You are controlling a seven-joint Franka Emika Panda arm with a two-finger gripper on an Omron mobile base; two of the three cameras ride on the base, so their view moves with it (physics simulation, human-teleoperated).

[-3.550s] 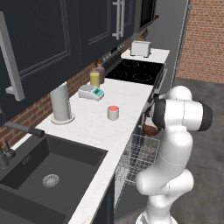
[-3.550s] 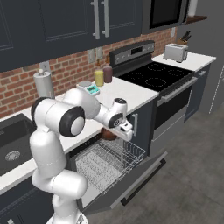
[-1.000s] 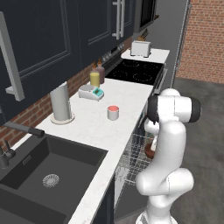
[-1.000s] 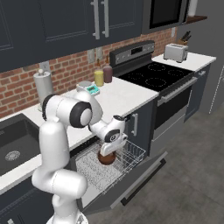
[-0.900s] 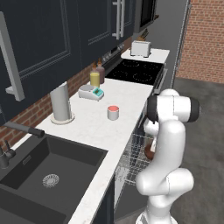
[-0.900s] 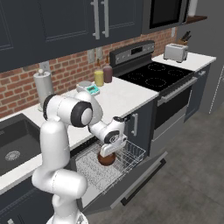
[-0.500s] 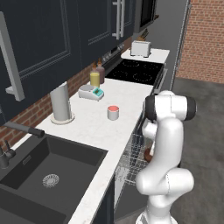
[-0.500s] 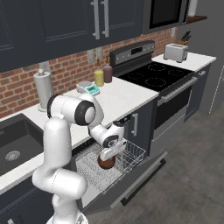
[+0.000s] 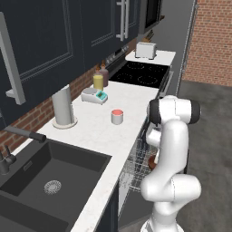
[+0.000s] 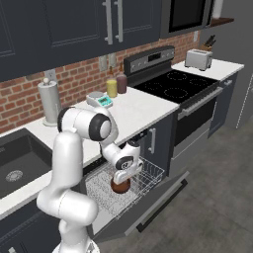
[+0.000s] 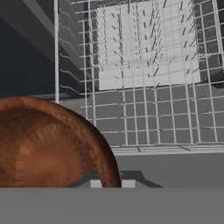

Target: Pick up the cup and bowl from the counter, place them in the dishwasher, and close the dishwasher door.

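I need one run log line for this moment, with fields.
gripper: shut on bowl | bowl: above dishwasher rack | cup: on counter | dishwasher door: open

Bowl (image 11: pixel 48 144): brown, with a streaked, wood-like grain and a soft sheen — the close view is blurred, so the material is likely wood or glazed ceramic. Dishwasher rack (image 10: pixel 148 177): thin silvery metal wire; the dishwasher door (image 10: pixel 158 202) is smooth, matt dark grey. Counter (image 9: pixel 131 102): white, faintly speckled stone, smooth finish — the cup (image 9: pixel 117 117) on it looks matt grey with a flat red-pink top.
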